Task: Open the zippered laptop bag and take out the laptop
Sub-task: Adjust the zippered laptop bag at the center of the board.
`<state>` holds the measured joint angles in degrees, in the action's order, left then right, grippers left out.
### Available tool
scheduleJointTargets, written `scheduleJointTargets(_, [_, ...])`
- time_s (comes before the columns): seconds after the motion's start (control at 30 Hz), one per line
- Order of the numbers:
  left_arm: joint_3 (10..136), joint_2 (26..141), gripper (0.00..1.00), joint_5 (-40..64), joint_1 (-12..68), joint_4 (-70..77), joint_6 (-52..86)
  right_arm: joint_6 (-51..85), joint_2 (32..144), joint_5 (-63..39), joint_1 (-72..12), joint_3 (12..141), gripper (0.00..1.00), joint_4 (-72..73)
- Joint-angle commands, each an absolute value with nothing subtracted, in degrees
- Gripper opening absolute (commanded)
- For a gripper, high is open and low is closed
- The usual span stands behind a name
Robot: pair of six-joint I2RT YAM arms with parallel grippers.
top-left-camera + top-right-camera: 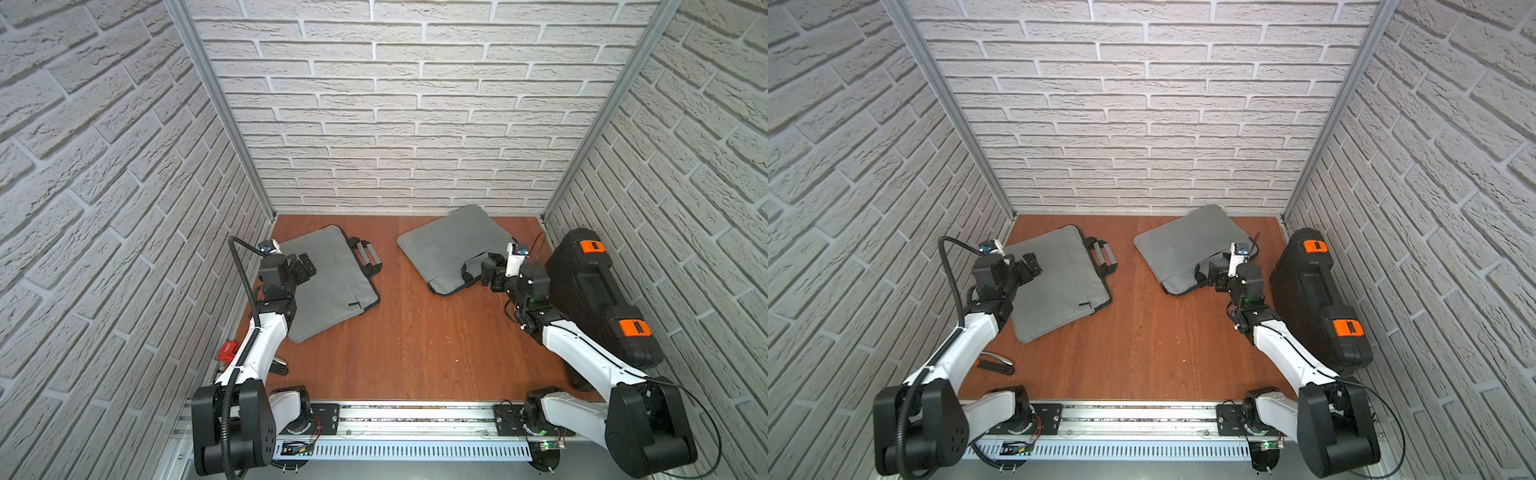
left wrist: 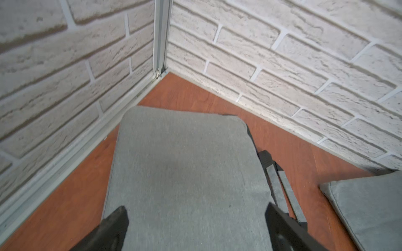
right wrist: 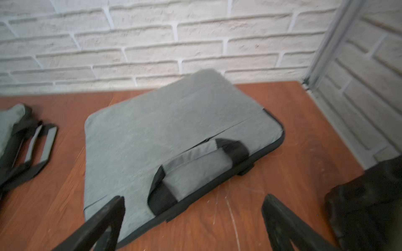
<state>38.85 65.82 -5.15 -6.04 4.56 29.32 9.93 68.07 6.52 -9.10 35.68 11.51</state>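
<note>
- left gripper (image 1: 306,266) spread wide, empty, hovering over left grey laptop bag (image 1: 332,286); bag flat and closed on the left of the table (image 1: 415,345)
- right gripper (image 1: 490,277) spread wide, empty, at the handle (image 3: 195,160) edge of right grey laptop bag (image 1: 444,245); its far corner is against back wall (image 1: 415,124)
- small dark tag (image 1: 354,305) on left bag's edge, too small to read
- black hard case (image 1: 598,286) with orange latches (image 1: 592,246) stands at far right

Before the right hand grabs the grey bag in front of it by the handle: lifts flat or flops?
Likely hangs edge-down from the handle, a limp strap folded on the panel. The grey bag is fabric but its top looks flat, so something stiff may be inside; probably little sag. Pushed, it likely slides on the smooth table, not tips.
</note>
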Motion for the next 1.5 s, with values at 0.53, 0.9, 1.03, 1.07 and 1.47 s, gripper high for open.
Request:
scheduleJointTargets(0.53, [43.57,75.79,0.98,-4.7,-16.24,-11.61,39.23,21.17,90.38,-3.82,-29.42,59.39,1.0,-9.32])
scheduleJointTargets(0.9, [46.18,85.2,0.98,-2.17,-16.94,-11.75,40.36,22.78,103.25,-10.69,-36.23,70.22,0.98,-10.43])
scheduleJointTargets(1.03, [46.79,87.76,0.98,0.16,-16.68,-9.95,39.66,22.87,106.5,-11.56,-37.78,73.29,0.94,-11.72])
scheduleJointTargets(1.07, [47.03,88.41,0.98,0.9,-16.45,-9.38,39.43,22.94,107.1,-11.77,-37.92,73.75,0.94,-11.78])
scheduleJointTargets(1.47, [60.25,100.22,0.96,3.74,-9.28,-10.82,34.5,21.53,110.52,-12.49,-37.99,75.93,0.92,-13.02])
